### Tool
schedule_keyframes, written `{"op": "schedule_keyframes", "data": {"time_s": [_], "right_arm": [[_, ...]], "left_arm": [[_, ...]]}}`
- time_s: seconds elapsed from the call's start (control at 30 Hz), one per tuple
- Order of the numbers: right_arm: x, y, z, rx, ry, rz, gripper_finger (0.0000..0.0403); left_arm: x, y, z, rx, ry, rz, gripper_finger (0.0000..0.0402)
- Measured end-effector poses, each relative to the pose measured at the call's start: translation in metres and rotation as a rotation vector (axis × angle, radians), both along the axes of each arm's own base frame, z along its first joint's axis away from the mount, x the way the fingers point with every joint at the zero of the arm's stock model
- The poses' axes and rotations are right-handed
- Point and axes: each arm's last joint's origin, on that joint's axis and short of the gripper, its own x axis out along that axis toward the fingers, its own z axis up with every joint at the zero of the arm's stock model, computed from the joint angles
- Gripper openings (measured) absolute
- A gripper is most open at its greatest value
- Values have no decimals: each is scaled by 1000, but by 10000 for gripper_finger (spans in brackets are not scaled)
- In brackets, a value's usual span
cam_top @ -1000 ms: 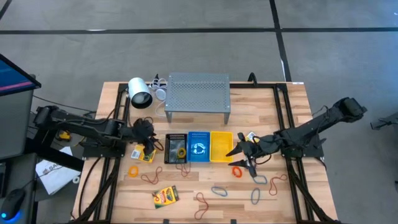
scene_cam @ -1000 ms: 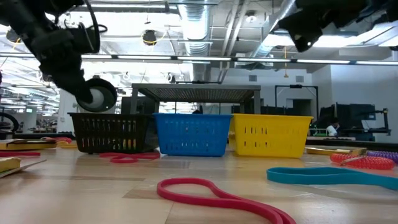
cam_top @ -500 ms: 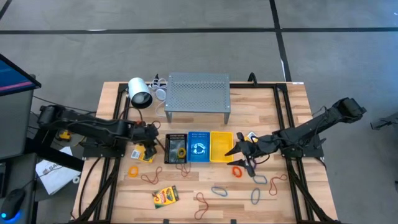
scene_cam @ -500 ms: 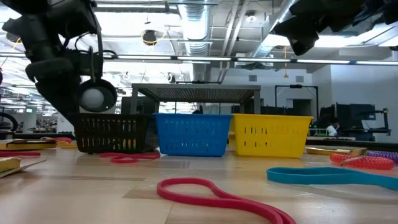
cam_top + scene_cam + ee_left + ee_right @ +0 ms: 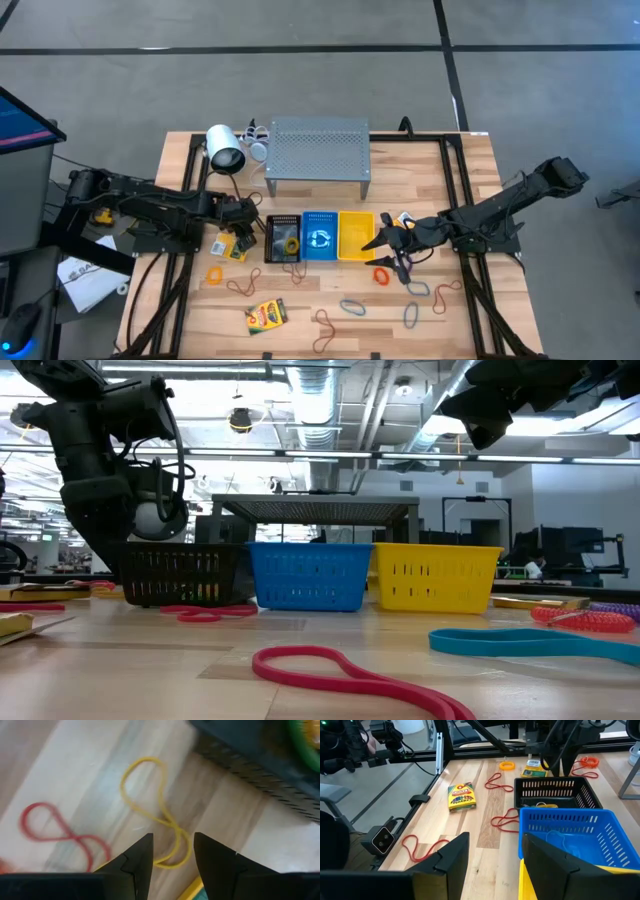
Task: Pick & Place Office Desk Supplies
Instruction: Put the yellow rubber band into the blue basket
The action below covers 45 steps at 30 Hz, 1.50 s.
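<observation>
Yellow rubber-band loop (image 5: pixel 159 815): lay flat on surface beside black basket (image 5: pixel 282 238) | left pincer (image 5: pixel 172 851): hung directly above loop, fingers apart, empty | right pincer (image 5: pixel 492 851): waited near yellow basket (image 5: pixel 355 235), fingers apart, empty | advice: descend straight, straddle one strand, close gently, lift clear of basket wall.

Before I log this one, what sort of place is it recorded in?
Probably a robotics lab or industrial workspace: exposed ceiling ducts and strip lights overhead, a wooden worktable on a black metal frame, and monitors at desks in the room behind.
</observation>
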Motion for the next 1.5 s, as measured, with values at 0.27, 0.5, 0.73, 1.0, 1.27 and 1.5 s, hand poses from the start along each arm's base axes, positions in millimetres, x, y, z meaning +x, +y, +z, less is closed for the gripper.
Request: {"op": "schedule_keyframes", "data": {"time_s": [0.27, 0.5, 0.73, 1.0, 1.27, 1.5], "right_arm": [[0, 0, 0, -2, 4, 0, 177], [0, 0, -1, -2, 5, 0, 177], [0, 0, -1, -2, 5, 0, 177], [0, 0, -1, -2, 5, 0, 177], [0, 0, -1, -2, 6, 0, 177], [0, 0, -1, -2, 6, 0, 177]], "left_arm": [[1, -1, 0, -11, -8, -18, 137], [2, -1, -5, -30, 27, -27, 137], [4, -1, -14, -35, 83, -29, 137], [5, -1, -15, -34, 93, -29, 137], [5, -1, -15, -20, 97, -57, 84], [7, -2, -15, -20, 78, -105, 7]]}}
